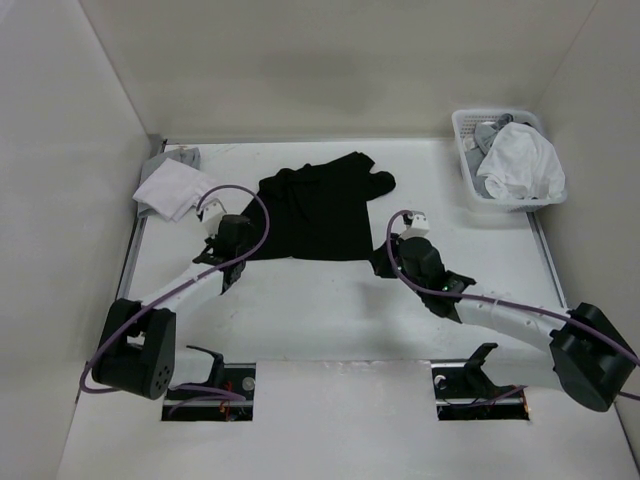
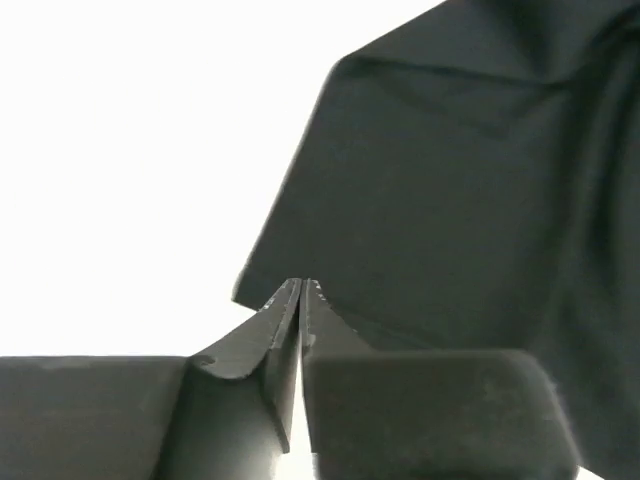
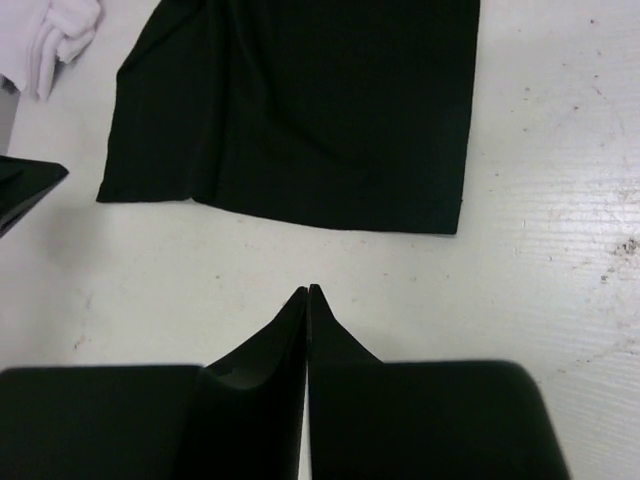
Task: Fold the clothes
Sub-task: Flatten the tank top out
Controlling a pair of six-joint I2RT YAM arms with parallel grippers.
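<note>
Black T-shirt (image 1: 320, 210): 1
White cloth pile (image 1: 172, 190): 1
Basket (image 1: 464, 158): 1
Garments in basket: 2 – white garment (image 1: 522, 165), grey garment (image 1: 488, 133)
Hands: 2 – left hand (image 2: 301, 285), right hand (image 3: 308, 290)
Table (image 1: 330, 305): 1

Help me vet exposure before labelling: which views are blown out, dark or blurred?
Left wrist: table blown out to featureless white. Right wrist: well exposed, table grain and specks sharp, black T-shirt nearly detail-less. Top external: even light, only soft shadows, no glare.
</note>
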